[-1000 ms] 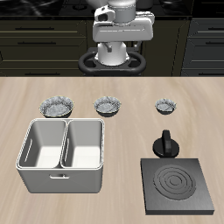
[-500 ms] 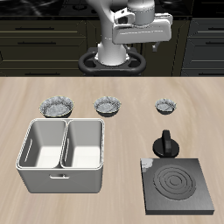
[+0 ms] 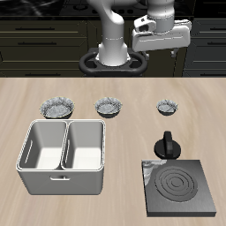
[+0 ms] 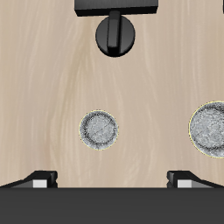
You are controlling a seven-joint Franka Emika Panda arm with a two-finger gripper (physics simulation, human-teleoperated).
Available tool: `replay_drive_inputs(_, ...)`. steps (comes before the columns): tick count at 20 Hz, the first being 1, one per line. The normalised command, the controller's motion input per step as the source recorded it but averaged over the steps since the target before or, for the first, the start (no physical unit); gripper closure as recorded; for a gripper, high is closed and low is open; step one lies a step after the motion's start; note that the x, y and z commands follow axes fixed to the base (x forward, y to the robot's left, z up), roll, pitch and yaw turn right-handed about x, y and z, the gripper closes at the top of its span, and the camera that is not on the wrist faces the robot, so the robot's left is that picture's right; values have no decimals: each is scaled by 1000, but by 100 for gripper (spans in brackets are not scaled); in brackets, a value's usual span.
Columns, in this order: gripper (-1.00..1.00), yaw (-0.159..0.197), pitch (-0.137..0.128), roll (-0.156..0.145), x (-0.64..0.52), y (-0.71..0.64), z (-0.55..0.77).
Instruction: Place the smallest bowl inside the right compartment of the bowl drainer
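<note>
Up high, the arm holds the claw (image 3: 164, 46) well above the table's back edge, with the hand level and its camera looking straight down at the wood. The fingertips (image 4: 39, 178) show in the wrist view as two small grey pads spread far apart, with nothing between them, so the claw is open and holds nothing. The arm's white links rise from the base behind the table and bend sideways toward the claw, which hangs clear of every object.

Closest to the claw, almost directly beneath it on the table, sits the smallest bowl (image 4: 100, 129), upright, its speckled wall ringing a lighter centre. In the exterior view this bowl (image 3: 169, 108) stands alone near the table's back edge, apart from its neighbours. A little farther from the claw, along the same row, rests a wider speckled bowl (image 3: 109, 107); it also shows in the wrist view, cut off by the frame edge. Farther again along that row lies the widest bowl (image 3: 56, 107).

Toward the table's front edge from the smallest bowl stands a round black knob with an upright grip, and just beyond it, touching or nearly so, the black stove plate (image 3: 179, 186). Farthest from the claw, the bowl drainer (image 3: 64, 180) sits near the front edge, both wells bare.
</note>
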Motion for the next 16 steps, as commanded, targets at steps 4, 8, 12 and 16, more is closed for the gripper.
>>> replay_drive_inputs(4,-100,-9,9,-29,42,263,-65)
replay_drive_inputs(8,-100,-19,-32,-49,-21,170,-151)
replay_drive_inputs(12,-100,19,3,-18,0,116,-331)
replay_drive_inputs(16,-100,-5,30,37,-36,80,-409)
